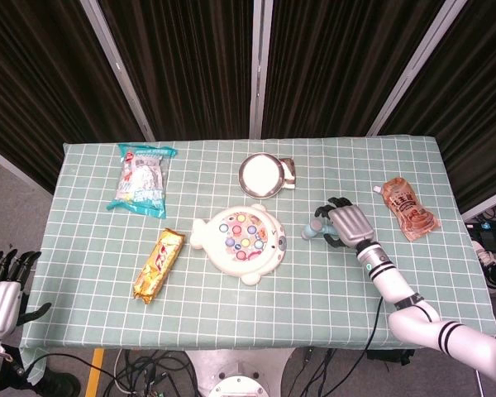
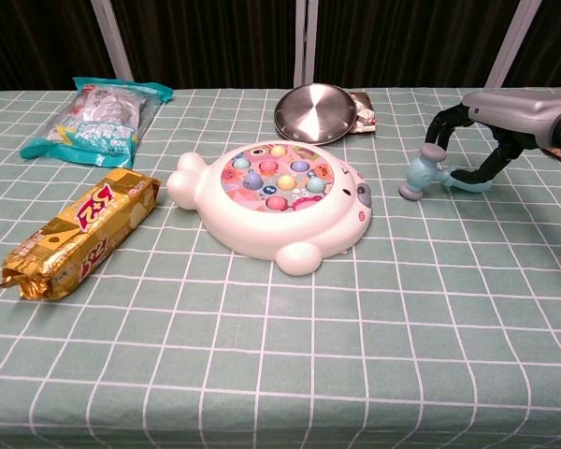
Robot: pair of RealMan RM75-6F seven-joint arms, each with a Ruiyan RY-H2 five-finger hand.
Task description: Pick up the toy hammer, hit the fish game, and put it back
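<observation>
Toy hammer [image 2: 428, 175] lies on the tabletop [image 2: 355, 327] just right of the fish game [image 2: 276, 201], handle running left-right. Right hand [image 2: 491, 126] arches directly over the handle, fingers spread, not yet gripping. Left hand [image 1: 2, 285] idles off the near-left corner, holding nothing.

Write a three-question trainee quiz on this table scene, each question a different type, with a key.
1. True or false: the right hand has lifted the toy hammer clear of the table.
2. Multiple choice: what lies directly left of the fish game in the head view? A) gold snack bar B) steel plate C) brown sauce pouch
3. Fill in: the left hand is off the table's ___ corner, holding nothing.

Key: 1 false, the hammer lies on the cloth with the fingers arched over its handle; 2 A; 3 near-left.
</observation>
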